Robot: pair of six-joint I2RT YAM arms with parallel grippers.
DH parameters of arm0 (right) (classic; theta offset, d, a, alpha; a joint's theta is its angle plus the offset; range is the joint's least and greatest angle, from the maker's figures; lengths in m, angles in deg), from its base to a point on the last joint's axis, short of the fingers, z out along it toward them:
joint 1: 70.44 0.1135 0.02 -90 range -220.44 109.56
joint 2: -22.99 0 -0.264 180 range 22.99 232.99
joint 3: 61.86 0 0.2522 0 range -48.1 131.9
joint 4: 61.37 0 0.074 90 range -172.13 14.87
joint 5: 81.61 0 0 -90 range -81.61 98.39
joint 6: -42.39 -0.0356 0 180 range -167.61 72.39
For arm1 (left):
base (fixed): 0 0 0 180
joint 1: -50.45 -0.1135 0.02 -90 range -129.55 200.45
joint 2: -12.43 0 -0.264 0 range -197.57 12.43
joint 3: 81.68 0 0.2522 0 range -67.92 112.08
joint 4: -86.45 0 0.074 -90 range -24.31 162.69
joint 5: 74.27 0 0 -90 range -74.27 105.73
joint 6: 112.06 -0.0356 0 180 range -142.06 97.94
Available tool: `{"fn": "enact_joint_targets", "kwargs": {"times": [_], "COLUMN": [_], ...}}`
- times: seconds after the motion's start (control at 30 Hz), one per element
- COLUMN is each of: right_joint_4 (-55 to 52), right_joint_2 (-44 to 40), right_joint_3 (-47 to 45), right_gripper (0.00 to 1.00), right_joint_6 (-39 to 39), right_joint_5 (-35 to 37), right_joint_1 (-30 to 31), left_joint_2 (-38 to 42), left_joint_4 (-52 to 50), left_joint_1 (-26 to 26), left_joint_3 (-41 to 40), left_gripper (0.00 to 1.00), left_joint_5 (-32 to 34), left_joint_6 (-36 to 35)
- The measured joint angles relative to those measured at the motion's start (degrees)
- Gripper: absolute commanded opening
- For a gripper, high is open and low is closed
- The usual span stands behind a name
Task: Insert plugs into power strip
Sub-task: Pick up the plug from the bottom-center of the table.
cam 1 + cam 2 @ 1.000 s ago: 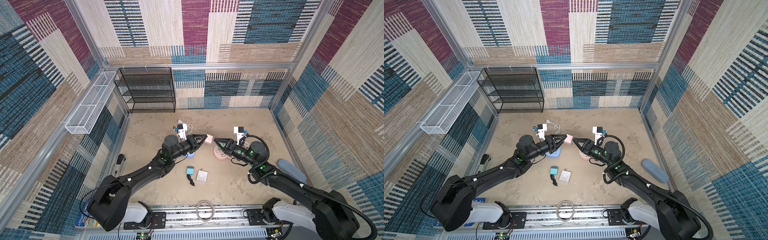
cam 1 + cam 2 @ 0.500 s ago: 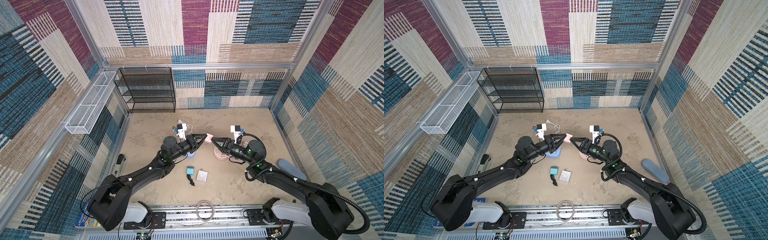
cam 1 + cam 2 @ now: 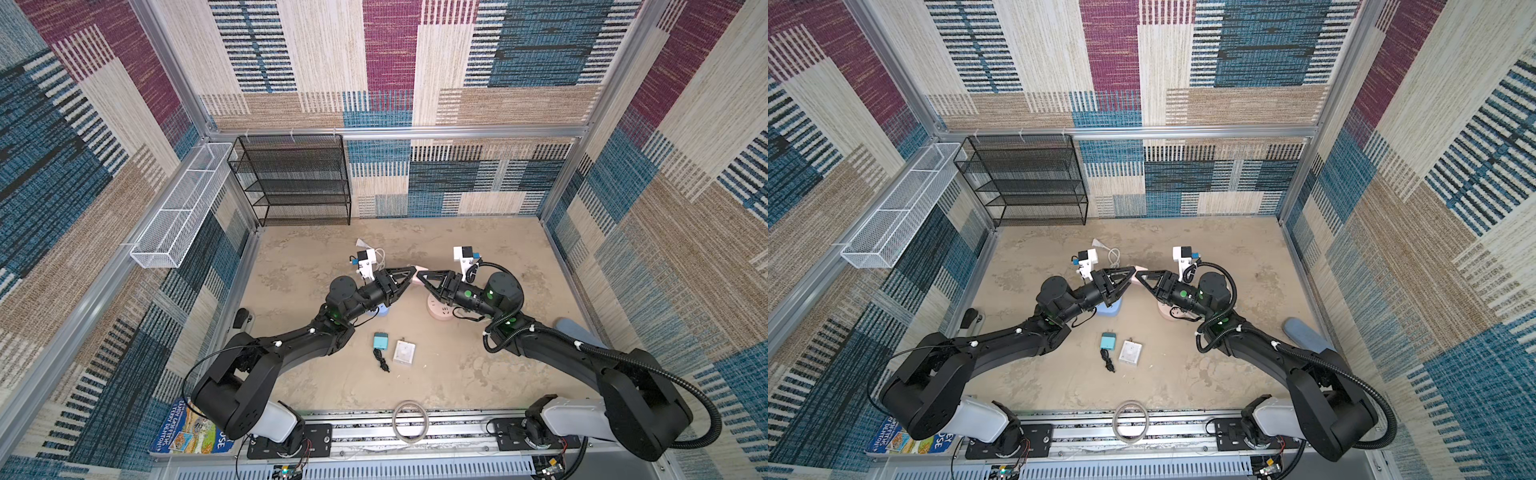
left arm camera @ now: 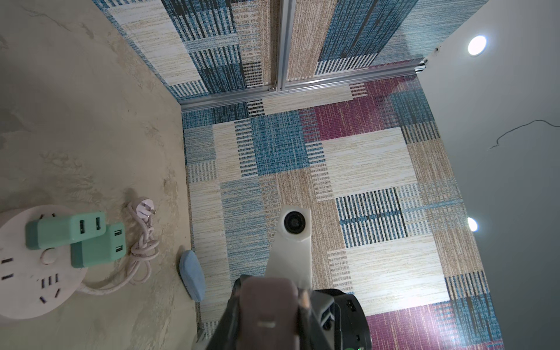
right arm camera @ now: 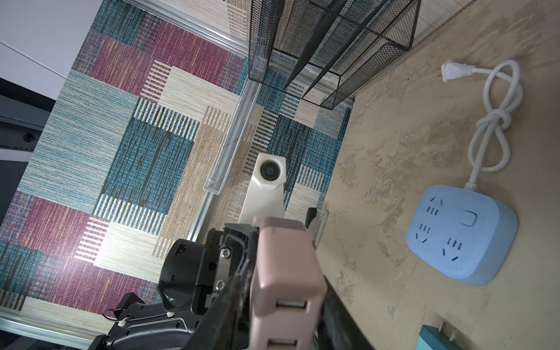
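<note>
Right jaws reached pink plug [image 5: 285, 272]; ports [image 5: 286, 303] wrist-only.

I count five adapters on my screens: two green plugs [image 4: 65, 229] [image 4: 98, 245], one pink plug [image 5: 285, 272], one teal plug [image 3: 380, 340] and one white plug [image 3: 404, 352]. There are two power strips, a pink strip [image 4: 24, 288] and a blue strip [image 5: 460, 236]. Each strip trails one cord, so there are two cord plugs, a flat plug [image 5: 451, 71] and a round plug [image 4: 145, 207]. I'm driving two arms [image 3: 291, 345] [image 3: 561, 345]. Around them I see one rack [image 3: 295, 183], one basket [image 3: 178, 216], one blue pad [image 4: 191, 278], one book [image 3: 187, 432] and one ring [image 3: 410, 422].
</note>
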Motion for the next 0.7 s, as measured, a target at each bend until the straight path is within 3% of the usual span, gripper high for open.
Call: {"fn": "enact_joint_targets", "kwargs": {"times": [0.1,0.23,0.37,0.47,0.5,0.53,0.57,0.7], "right_joint_4": [-0.02,0.31,-0.59,-2.71,-3.28,-4.20,-5.60,-11.10], "right_joint_2": [0.83,1.20,1.20,0.98,0.92,0.83,0.70,-0.33], "right_joint_3": [0.44,1.14,2.10,2.82,3.02,3.26,3.48,4.15], "right_gripper": [0.31,0.02,0.00,0.00,0.00,0.00,0.00,0.00], "right_joint_6": [-0.28,-2.91,-2.84,-2.34,-2.03,-0.31,1.18,4.66], "right_joint_5": [-0.24,-0.50,-0.85,-0.92,-0.92,-0.81,-0.37,1.27], "right_joint_1": [0.00,-0.02,0.00,0.00,0.04,0.15,0.20,-0.07], "left_joint_2": [-0.87,-0.98,0.28,1.64,2.12,2.67,3.23,5.01], "left_joint_4": [2.05,3.89,2.69,0.02,-0.90,-2.38,-4.20,-9.81], "left_joint_1": [0.11,0.09,0.07,-0.04,-0.07,-0.17,-0.17,-1.44], "left_joint_3": [-0.20,-0.52,-0.52,-0.52,-0.52,-0.52,-0.55,-0.52], "left_gripper": [0.00,0.00,0.04,0.44,0.61,0.87,1.00,1.00], "left_joint_5": [0.00,0.61,0.85,0.90,0.90,0.68,0.24,-1.25], "left_joint_6": [0.61,0.31,-0.35,-1.20,-1.62,-1.88,-2.10,-3.58]}}
